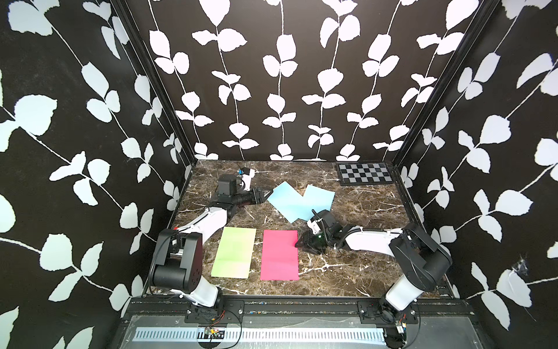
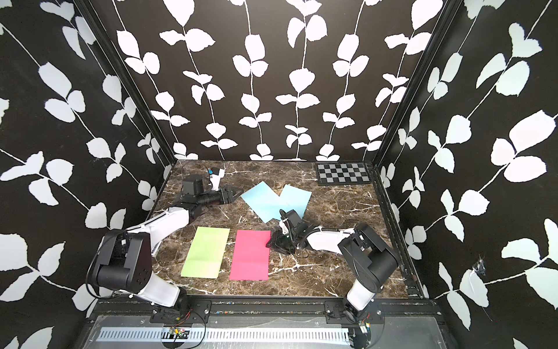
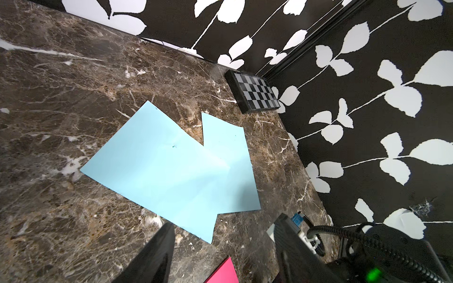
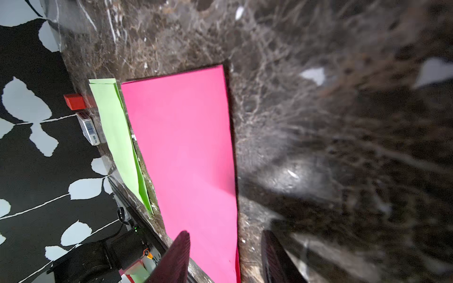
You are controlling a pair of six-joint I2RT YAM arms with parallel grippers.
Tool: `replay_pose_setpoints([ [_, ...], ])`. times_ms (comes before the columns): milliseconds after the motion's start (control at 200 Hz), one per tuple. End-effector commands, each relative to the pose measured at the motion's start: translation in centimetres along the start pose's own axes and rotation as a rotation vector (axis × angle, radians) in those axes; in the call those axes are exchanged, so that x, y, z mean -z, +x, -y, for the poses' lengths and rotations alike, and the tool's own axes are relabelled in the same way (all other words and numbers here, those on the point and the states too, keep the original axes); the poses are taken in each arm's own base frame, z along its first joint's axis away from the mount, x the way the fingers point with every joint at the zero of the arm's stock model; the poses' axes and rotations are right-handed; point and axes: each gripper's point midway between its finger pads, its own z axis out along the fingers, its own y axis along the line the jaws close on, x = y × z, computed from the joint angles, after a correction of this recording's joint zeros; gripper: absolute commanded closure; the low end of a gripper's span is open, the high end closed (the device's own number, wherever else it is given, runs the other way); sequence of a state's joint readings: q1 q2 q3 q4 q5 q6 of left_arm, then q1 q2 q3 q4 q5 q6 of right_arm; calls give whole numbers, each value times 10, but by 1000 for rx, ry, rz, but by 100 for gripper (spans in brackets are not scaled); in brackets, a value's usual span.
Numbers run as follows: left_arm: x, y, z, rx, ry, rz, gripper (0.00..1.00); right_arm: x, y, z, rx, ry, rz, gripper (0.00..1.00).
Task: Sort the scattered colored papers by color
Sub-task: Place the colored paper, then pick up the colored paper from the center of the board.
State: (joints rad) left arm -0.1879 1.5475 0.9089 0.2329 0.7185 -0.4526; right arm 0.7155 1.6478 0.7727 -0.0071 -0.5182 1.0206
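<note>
1. The left gripper (image 1: pixel 267 195) is held well above the brown marble-patterned tabletop (image 1: pixel 362 205). Its jaws stand well apart and hold nothing. In the left wrist view both black fingers show clearly, with bare marble beside them.
2. Straight ahead of those fingertips lie two light blue rectangular paper sheets (image 1: pixel 287 201), overlapping and flat on the marble. The corner of the nearer sheet is well below the tips and does not touch them.
3. The right gripper (image 1: pixel 300 242) has its jaws partly spread and grips nothing. In the right wrist view one finger (image 4: pixel 176 254) is over the hot pink rectangular paper sheet (image 4: pixel 181 152) and the other is over bare marble. The sheet's long edge runs between the two.
4. The pink sheet lies flat, stretching away from the right fingers. On its far side from them lies a light green rectangular paper sheet (image 1: pixel 234 252), with a narrow strip of marble between the two. In the right wrist view a second green edge shows under it.
5. A black-and-grey checkerboard panel (image 1: pixel 365 173) lies in the corner beyond the blue sheets, well apart from both sets of fingers.
</note>
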Motion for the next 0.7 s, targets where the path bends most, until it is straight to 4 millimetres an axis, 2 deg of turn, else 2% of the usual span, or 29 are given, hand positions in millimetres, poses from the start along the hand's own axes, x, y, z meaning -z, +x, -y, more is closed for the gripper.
replay_pose_setpoints([
  [0,2,-4,3,-12,18,10,34,14,-12,-2,33,54,56,52],
  [20,2,-4,3,-13,20,11,33,15,-13,1,34,71,59,52],
  [40,2,-4,3,-12,20,10,33,25,-15,-6,55,64,82,52],
  [170,-1,-5,3,1,31,6,33,59,-29,-8,133,165,170,52],
  [315,-10,-6,2,36,51,1,33,111,-57,-18,218,249,312,52],
  [425,-25,3,-2,70,43,-32,33,139,-82,-25,223,238,397,49],
  [550,-52,23,-14,115,-21,-131,34,154,-114,-35,206,166,462,48],
  [695,-82,40,-24,153,-67,-217,37,149,-147,-44,210,126,458,47],
])
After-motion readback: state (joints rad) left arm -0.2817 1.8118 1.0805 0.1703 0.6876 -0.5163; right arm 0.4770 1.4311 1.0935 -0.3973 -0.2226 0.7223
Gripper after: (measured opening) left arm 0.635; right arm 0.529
